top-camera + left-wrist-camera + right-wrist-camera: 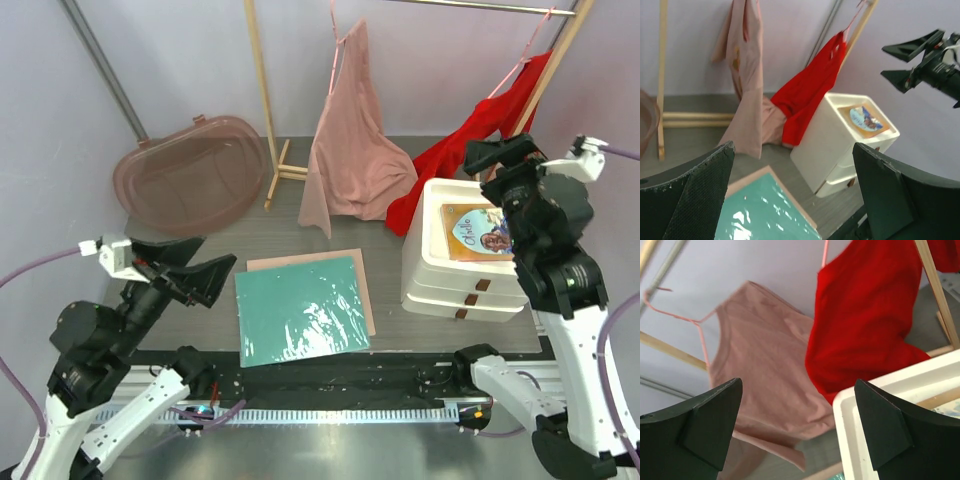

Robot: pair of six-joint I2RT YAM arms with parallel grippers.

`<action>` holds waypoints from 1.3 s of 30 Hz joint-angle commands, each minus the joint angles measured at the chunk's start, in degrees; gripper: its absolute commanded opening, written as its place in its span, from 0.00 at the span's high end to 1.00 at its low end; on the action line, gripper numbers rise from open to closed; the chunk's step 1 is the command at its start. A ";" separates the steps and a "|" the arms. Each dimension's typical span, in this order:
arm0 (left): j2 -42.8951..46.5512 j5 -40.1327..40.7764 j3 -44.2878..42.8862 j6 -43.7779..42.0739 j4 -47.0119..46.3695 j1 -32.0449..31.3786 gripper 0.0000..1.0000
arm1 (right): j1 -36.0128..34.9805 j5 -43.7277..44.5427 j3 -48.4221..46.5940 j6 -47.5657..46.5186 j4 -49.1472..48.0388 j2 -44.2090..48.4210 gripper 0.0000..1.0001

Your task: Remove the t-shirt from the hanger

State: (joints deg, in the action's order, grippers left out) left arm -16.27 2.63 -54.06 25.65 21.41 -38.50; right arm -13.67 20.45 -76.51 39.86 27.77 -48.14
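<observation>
A pale pink t-shirt [350, 150] hangs on a pink hanger [335, 50] from the rail [480, 8] at the back centre; its hem reaches the table. A red t-shirt [470, 140] hangs at the rail's right end and drapes down behind the white drawers. Both shirts show in the left wrist view, pink [745, 85] and red [810, 95], and in the right wrist view, pink [765, 370] and red [865, 315]. My left gripper [195, 270] is open and empty, raised at the left. My right gripper [505, 155] is open and empty, raised just right of the red shirt.
A white drawer unit [450, 270] with a picture book [478, 232] on top stands at the right. A teal mat [300, 308] lies on a pink board in the middle. A brownish plastic tub [190, 185] sits back left. The rack's wooden post [262, 90] stands left of the pink shirt.
</observation>
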 commanded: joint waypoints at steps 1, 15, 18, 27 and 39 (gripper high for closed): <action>-4.90 3.86 -3.76 4.31 7.23 0.27 0.00 | 0.22 -2.24 -5.84 -4.33 5.54 -7.55 0.00; -24.25 5.55 -18.81 8.28 32.22 0.27 0.00 | 0.31 -43.01 -5.75 -6.67 -16.93 -21.18 0.00; -20.65 4.31 -16.17 8.89 29.57 0.27 0.00 | -3.19 -45.86 -14.32 -5.49 -16.80 -29.34 0.00; -15.90 5.10 -17.04 13.28 32.99 0.27 0.00 | -13.04 -24.16 -37.29 -11.38 -6.94 -45.28 0.00; -11.42 2.12 -13.97 18.65 33.61 0.27 0.00 | -14.19 -19.66 -50.04 -12.69 -11.51 -58.11 0.25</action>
State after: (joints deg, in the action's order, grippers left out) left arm -29.02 7.22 -69.12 42.02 55.16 -38.50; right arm -27.94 -1.21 -119.92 29.15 19.33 -103.61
